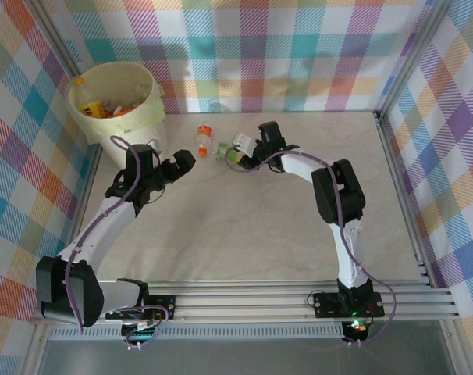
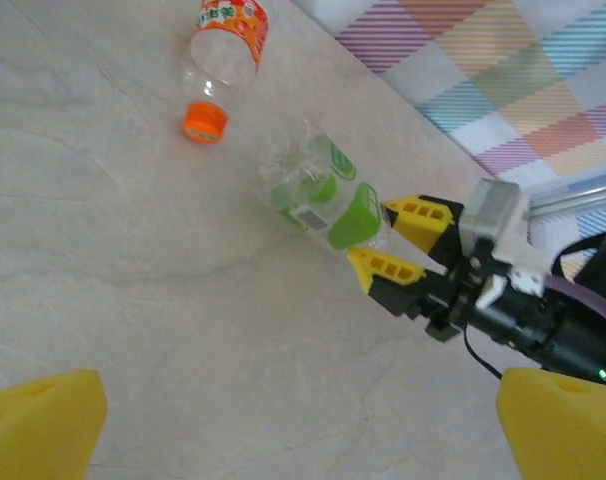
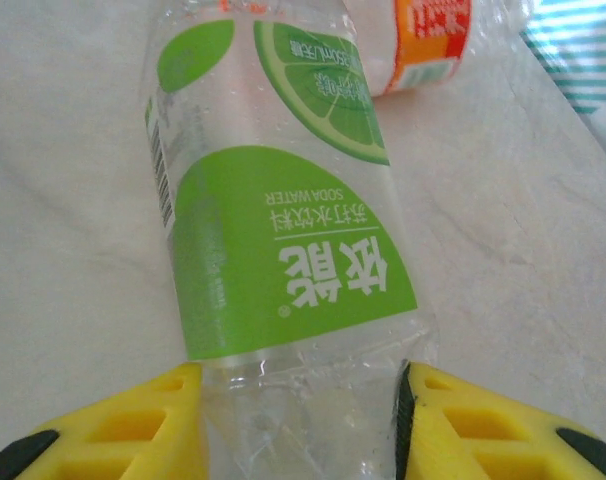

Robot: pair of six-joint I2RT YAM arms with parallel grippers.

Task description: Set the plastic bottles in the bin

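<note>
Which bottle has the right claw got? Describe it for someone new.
Find the pale-yellow bin, far left. Two bottles lie right of it. The farther bottle, in the right claw, has a lime-green label; the nearer bottle is orange-capped.

arms [image 1: 96, 230]: white links, black joints | cables [image 2: 583, 297]: purple | end effector fingers [image 3: 113, 430]: yellow, ribbed

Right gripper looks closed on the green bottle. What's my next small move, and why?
Probably lift the right gripper straight up a little. It is shut on the green bottle, which is just off the table beside the orange bottle; raising first should clear that neighbour before swinging left toward the bin.
</note>
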